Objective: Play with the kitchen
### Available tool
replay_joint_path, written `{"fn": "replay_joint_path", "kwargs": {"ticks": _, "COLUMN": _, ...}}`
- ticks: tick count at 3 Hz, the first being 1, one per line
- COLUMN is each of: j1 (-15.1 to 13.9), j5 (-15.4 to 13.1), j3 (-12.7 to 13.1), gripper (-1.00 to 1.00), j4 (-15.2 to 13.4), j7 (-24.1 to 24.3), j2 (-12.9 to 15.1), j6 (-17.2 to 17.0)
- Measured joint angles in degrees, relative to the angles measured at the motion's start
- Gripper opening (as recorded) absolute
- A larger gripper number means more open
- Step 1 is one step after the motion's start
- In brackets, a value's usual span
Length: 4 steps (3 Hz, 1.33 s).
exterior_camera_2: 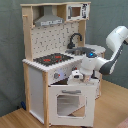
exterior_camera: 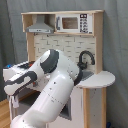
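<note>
One arm [exterior_camera_2: 107, 57] reached to the kitchen [exterior_camera_2: 55, 65] front; gripper [exterior_camera_2: 84, 76] sat at oven door's [exterior_camera_2: 70, 102] top edge, jaws' state unclear. Sink [exterior_camera_2: 80, 50] contents hidden.

Kitchen [exterior_camera_2: 47, 75]: matt white painted panels framed in pale smooth wood. Faucet [exterior_camera_2: 75, 40]: glossy black plastic. Hood [exterior_camera: 40, 26]: dull grey. Arm [exterior_camera: 55, 95] shell: glossy white plastic. Floor [exterior_camera_2: 15, 117]: smooth wood.

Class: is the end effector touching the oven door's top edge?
Cannot tell. In the second exterior view the end effector sits at the oven door top edge, hiding any contact.
</note>
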Motion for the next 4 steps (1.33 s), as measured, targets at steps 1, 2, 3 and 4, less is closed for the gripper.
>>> {"fn": "replay_joint_path", "kwargs": {"ticks": 1, "j1": 5.3, "j5": 0.0, "j3": -0.2, "gripper": -1.0, "j4": 2.2, "j7": 0.1, "j2": 0.0, "j6": 0.1}}
{"fn": "replay_joint_path", "kwargs": {"ticks": 2, "j1": 8.4, "j5": 0.0, "j3": 0.0, "gripper": -1.0, "j4": 2.7, "j7": 3.6, "j2": -0.1, "j6": -3.5}}
{"fn": "replay_joint_path", "kwargs": {"ticks": 3, "j1": 7.3, "j5": 0.2, "j3": 3.6, "gripper": -1.0, "j4": 2.7, "j7": 6.2, "j2": -0.1, "j6": -7.4}}
{"fn": "replay_joint_path", "kwargs": {"ticks": 4, "j1": 5.6, "j5": 0.8, "j3": 7.4, "gripper": -1.0, "j4": 2.7, "j7": 7.9, "j2": -0.1, "j6": -11.5}}
